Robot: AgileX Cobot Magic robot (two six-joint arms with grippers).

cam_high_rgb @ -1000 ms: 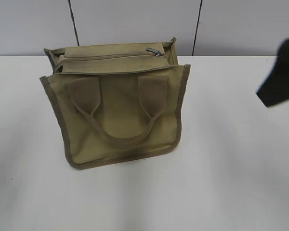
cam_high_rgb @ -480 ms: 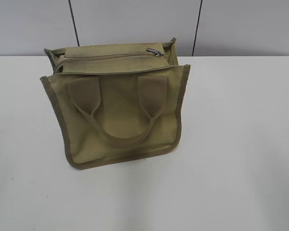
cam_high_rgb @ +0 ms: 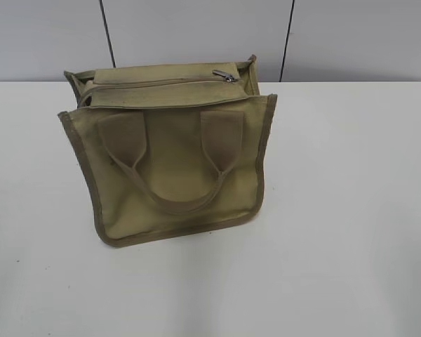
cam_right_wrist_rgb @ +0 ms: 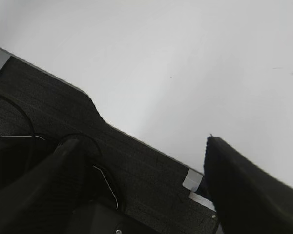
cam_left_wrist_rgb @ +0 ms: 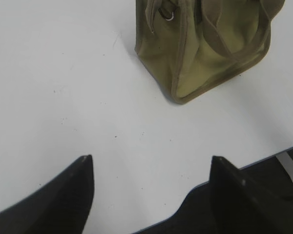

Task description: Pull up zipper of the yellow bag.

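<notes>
The yellow bag [cam_high_rgb: 175, 168] is a khaki canvas tote standing on the white table [cam_high_rgb: 337, 210], its two strap handles hanging on the front. The zipper's silver slider [cam_high_rgb: 224, 75] sits at the right end of the zipper line on the top panel. Neither gripper shows in the exterior view. In the left wrist view my left gripper [cam_left_wrist_rgb: 151, 168] is open and empty over bare table near the front edge, with the bag [cam_left_wrist_rgb: 215, 53] well beyond it. In the right wrist view my right gripper [cam_right_wrist_rgb: 141, 146] is open and empty over the table's front edge; the bag is out of that view.
A grey panelled wall [cam_high_rgb: 196, 35] stands right behind the bag. A dark mat with cables [cam_right_wrist_rgb: 63, 141] lies below the table's front edge, with tape marks [cam_right_wrist_rgb: 193, 178] on it. A small metal ring [cam_left_wrist_rgb: 168, 15] hangs at the bag's side.
One second ago a black arm part showed at the right edge of the exterior view; it has withdrawn out of the frame. The bag and slider have not moved.
</notes>
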